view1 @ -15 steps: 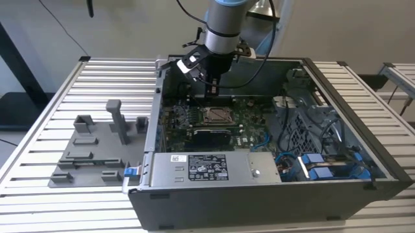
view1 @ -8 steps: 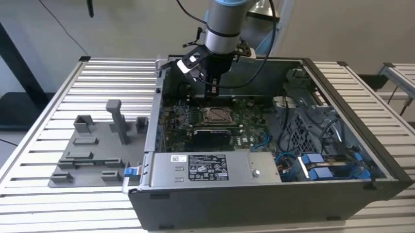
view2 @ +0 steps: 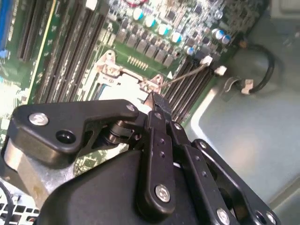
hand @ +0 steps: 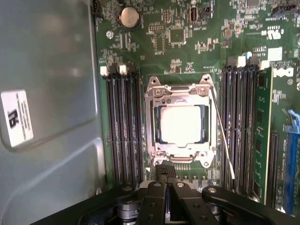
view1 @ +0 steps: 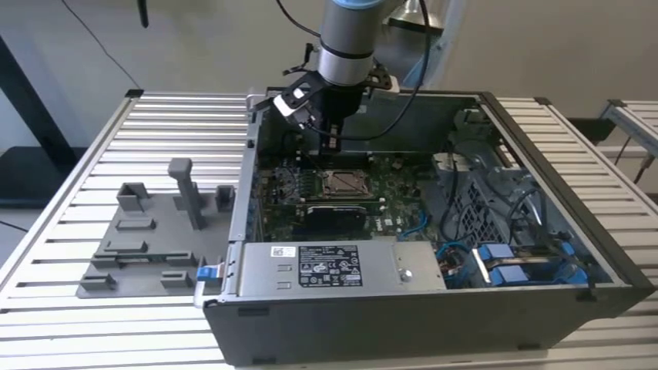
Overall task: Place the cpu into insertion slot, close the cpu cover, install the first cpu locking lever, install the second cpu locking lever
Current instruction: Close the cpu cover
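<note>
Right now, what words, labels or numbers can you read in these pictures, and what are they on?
Black label on the power supply: too small to read.
White sticker on the case wall: blurred, unreadable.
White print on the motherboard: too small to read.

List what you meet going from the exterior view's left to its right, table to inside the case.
Grey fixture plate → insertion slot → blue connectors.

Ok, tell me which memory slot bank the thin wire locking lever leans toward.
The bank beside the upright green card: the wire lever slants from the insertion slot toward it. The other bank sits beside the grey case wall.
</note>
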You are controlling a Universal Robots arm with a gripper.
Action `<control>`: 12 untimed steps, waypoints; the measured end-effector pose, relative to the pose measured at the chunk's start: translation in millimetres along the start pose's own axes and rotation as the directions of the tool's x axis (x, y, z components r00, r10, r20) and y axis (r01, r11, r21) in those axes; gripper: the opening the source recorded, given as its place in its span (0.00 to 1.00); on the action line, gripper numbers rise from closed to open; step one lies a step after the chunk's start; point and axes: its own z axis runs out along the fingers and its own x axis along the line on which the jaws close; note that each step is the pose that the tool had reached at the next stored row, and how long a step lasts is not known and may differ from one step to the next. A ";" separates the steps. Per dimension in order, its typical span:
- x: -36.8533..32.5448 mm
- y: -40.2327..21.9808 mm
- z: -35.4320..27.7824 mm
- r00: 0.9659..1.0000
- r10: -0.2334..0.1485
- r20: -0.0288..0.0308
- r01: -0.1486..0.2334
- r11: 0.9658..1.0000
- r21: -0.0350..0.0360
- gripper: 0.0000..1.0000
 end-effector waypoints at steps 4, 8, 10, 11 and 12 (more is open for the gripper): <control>0.9 -8.6 -10.0 1.000 0.000 0.000 0.000 1.000 0.000 0.11; 3.6 -17.4 -26.2 1.000 0.000 0.000 0.000 1.000 0.002 0.11; 5.1 -21.9 -32.9 1.000 0.001 0.000 -0.001 1.000 0.005 0.11; 5.9 -23.9 -35.1 1.000 0.001 0.000 -0.001 1.000 0.006 0.11; 6.6 -26.0 -35.7 1.000 0.001 0.000 -0.001 1.000 0.008 0.11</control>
